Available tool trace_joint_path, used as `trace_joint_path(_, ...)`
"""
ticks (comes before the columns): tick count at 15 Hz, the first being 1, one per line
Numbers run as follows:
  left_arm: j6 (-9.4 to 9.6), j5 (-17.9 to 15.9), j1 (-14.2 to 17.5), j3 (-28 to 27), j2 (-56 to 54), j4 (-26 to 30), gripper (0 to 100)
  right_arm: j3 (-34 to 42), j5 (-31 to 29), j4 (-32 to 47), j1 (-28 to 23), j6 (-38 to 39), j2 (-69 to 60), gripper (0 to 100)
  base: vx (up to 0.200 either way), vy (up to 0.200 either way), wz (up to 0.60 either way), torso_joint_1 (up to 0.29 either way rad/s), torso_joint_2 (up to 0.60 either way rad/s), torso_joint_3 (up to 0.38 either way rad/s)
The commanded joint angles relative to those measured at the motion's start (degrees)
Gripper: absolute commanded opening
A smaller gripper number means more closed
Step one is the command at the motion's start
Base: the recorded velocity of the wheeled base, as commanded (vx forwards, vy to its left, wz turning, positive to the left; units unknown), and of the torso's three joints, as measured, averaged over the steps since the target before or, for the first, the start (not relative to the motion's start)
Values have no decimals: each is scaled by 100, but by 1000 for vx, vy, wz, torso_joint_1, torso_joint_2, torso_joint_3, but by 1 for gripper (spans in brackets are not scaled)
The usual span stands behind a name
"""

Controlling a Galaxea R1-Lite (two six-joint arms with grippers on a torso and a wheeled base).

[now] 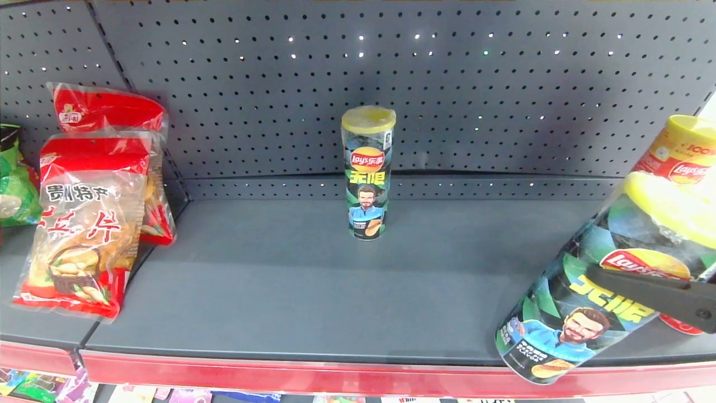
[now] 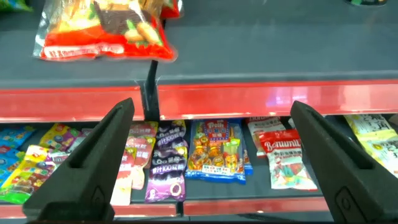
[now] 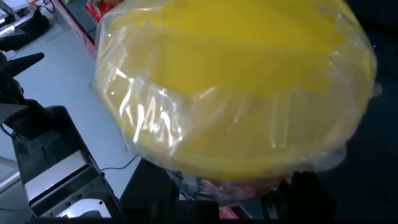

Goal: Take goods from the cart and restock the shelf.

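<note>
Step in hand: placing. Right gripper (image 1: 615, 282) clamped on held chip can (image 1: 565, 324), which is tilted over front edge of shelf (image 1: 279, 291) at right end. 1 upright chip can (image 1: 367, 173) stands mid-shelf, well apart. Left gripper (image 2: 211, 107) fingers spread wide, empty, below shelf lip. Next, you likely need to carry can inward, right it, seat base flat, release.

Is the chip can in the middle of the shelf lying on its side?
No, the chip can stands upright on the shelf, its yellow lid on top.
</note>
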State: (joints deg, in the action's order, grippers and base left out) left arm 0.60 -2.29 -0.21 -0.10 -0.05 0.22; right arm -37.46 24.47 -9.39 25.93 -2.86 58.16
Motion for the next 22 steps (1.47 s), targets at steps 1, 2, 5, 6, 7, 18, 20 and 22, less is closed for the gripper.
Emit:
trace_joint_path(1,2,1,-6,1,5,4,100,-16,14,-19,9,-4,46,0,0,0,0,0,0,0)
trace_joint_path(2,2,1,-6,1,5,4,100,2,14,-46,9,-4,55,0,0,0,0,0,0,0)
trace_joint_path(5,2,1,-6,1,5,4,100,2,14,-46,9,-4,46,0,0,0,0,0,0,0)
trace_joint_path(6,11,1,-6,1,5,4,100,2,14,-46,9,-12,37,0,0,0,0,0,0,0)
trace_joint_path(7,11,1,-6,1,5,4,100,11,14,-46,9,-4,29,0,0,-200,0,-2,2,2)
trace_joint_path(18,-7,1,-6,1,5,4,100,11,5,-46,9,-4,2,0,0,-36,0,-1,-1,0)
trace_joint_path(20,-16,9,-6,1,5,4,100,20,5,-46,9,-4,-15,0,0,0,0,0,0,0)
trace_joint_path(22,2,1,-6,1,5,4,100,11,5,-46,-97,58,-59,0,0,0,0,0,0,0)
